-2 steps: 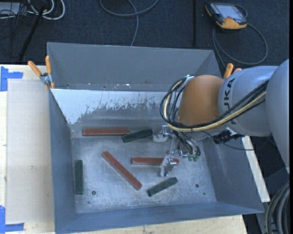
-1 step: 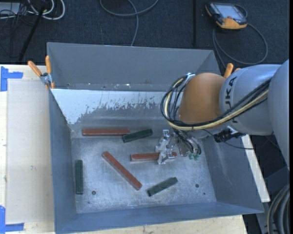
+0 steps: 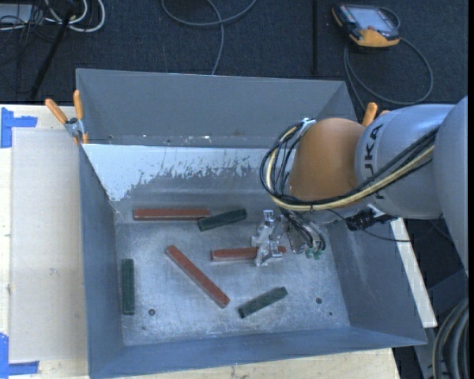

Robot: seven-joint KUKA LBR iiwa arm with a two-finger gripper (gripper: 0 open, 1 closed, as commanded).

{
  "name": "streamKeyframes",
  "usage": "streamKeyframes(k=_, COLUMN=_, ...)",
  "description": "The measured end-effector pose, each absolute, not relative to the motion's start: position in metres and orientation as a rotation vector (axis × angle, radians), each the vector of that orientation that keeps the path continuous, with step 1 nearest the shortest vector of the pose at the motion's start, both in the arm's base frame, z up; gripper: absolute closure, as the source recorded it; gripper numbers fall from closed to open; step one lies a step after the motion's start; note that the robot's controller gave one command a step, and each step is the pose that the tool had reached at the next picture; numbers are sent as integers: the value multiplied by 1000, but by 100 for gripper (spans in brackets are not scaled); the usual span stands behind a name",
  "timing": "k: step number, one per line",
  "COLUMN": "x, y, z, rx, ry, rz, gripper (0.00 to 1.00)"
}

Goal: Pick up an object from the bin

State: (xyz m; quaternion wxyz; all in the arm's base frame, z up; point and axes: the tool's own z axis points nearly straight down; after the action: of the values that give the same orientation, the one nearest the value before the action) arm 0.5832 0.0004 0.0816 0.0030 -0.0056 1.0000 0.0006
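My gripper (image 3: 267, 251) is low in the bin, right of the middle, with its metal fingers at the right end of a short reddish-brown bar (image 3: 232, 253) that lies flat on the floor. A dark green bar (image 3: 222, 219) lies just up and left of the gripper. A second dark green bar (image 3: 262, 302) lies below it, near the front. A longer reddish-brown bar (image 3: 196, 275) lies slanted to the left of the gripper.
Another reddish-brown bar (image 3: 171, 213) lies along the back of the floor. A dark green bar (image 3: 127, 286) stands lengthwise by the left wall. The arm with its orange cover and cables hangs over the bin's right side.
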Motion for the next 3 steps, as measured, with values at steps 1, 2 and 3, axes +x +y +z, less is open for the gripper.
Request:
streamKeyframes(k=1, x=583, y=0, z=83, rx=-17, ry=3138, rz=1, gripper=100)
streamKeyframes(k=2, x=582, y=0, z=86, rx=-16, ry=3141, rz=1, gripper=100)
streamKeyframes(k=3, x=581, y=0, z=92, rx=-16, ry=3145, rz=1, gripper=100)
